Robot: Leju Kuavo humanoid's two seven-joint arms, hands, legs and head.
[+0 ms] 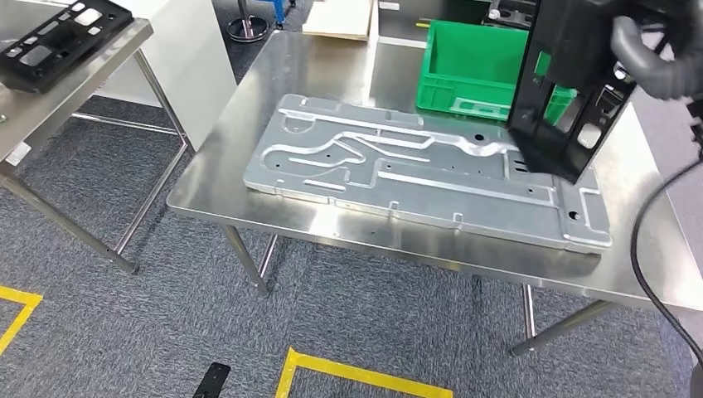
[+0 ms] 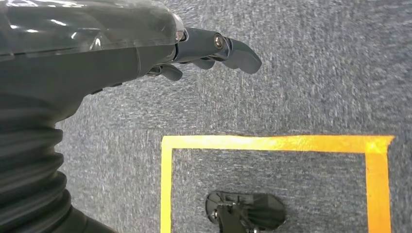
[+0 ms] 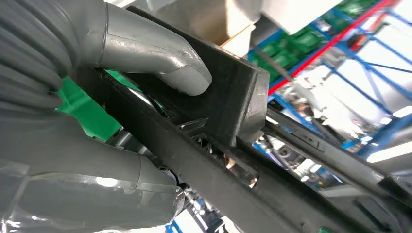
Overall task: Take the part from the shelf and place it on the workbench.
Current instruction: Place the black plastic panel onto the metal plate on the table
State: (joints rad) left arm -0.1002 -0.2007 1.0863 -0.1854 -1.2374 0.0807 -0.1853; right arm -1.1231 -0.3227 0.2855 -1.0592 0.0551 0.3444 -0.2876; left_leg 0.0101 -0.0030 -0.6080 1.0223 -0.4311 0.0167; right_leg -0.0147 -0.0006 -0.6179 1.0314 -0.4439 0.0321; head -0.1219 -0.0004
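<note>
Here the right hand holds the black plastic frame above the desk, over the metal panel, thumb and fingers pinching one rail. It looks stiff, light and smooth; its rails are the natural hold.

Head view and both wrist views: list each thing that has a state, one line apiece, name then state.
black part: held up above the workbench, tilted, not set down.
right hand: grips the black part, thumb pressed on its face.
left hand: holds nothing, over the carpet.
metal plate: lying flat on the workbench.
green bin: upright on the workbench, behind the plate.
workbench: carries the plate and the bin.
</note>
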